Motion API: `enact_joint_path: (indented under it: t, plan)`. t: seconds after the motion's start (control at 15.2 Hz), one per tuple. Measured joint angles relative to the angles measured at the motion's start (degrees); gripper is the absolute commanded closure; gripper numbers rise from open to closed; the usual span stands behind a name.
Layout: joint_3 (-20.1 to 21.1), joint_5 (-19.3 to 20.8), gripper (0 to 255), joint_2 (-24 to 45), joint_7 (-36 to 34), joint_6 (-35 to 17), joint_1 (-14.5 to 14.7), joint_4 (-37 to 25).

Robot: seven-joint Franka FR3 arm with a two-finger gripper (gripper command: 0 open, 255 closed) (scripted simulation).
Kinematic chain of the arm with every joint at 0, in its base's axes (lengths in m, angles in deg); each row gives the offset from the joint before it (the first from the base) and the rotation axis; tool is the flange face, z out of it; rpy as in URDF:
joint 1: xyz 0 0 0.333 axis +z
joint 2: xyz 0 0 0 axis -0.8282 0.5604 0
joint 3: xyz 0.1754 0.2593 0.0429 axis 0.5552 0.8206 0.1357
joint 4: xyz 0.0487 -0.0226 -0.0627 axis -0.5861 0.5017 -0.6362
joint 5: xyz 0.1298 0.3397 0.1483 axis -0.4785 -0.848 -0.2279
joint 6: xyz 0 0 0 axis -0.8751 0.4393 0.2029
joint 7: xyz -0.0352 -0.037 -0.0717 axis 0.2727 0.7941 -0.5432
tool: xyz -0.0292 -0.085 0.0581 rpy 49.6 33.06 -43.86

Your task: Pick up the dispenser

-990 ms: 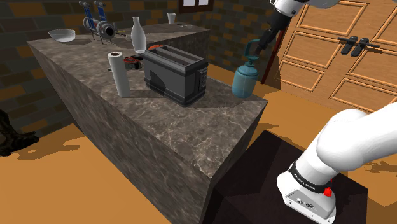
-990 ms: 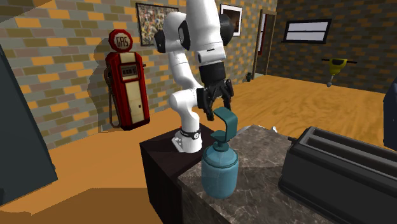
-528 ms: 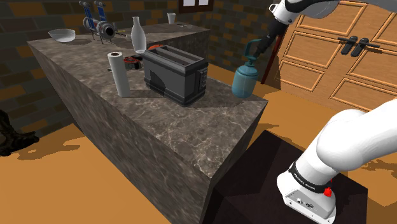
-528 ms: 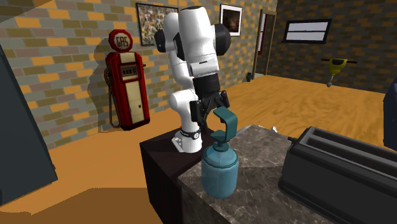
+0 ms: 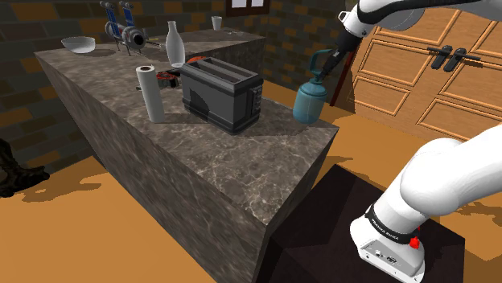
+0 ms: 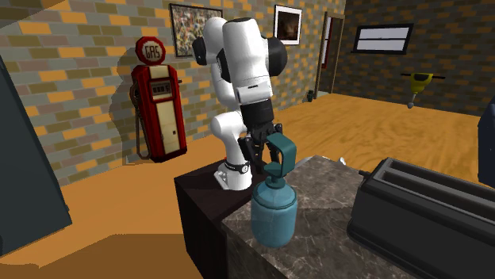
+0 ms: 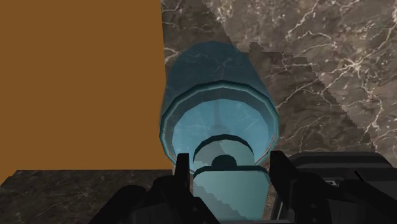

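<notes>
The teal dispenser (image 5: 310,100) stands upright at the corner of the marble counter (image 5: 201,153) nearest the stand, close to the edge. The gripper (image 7: 229,167) is down around its pump head, fingers spread to either side and not yet pinching (a sliver of gap shows beside the head). The reach looks done; closing and lifting remain. A black toaster (image 5: 221,95) sits near along the counter, with a paper towel roll (image 5: 150,94) beyond it. Neither blocks a straight lift.

White arm (image 6: 242,67) arched over its base, wrist angled down, black pincer (image 7: 229,167), fingers (image 7: 182,170) spread apart
</notes>
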Motion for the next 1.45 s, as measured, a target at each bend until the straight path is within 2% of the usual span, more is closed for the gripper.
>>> enact_joint_path:
  t: [0.46,1.45]
  plan:
    - [0.0,0.0,255,0.1,0.0,0.4,0.0,-0.4]
    - [1.1,-0.4,255,0.5,-1.0,11.0,0.5,-11.4]
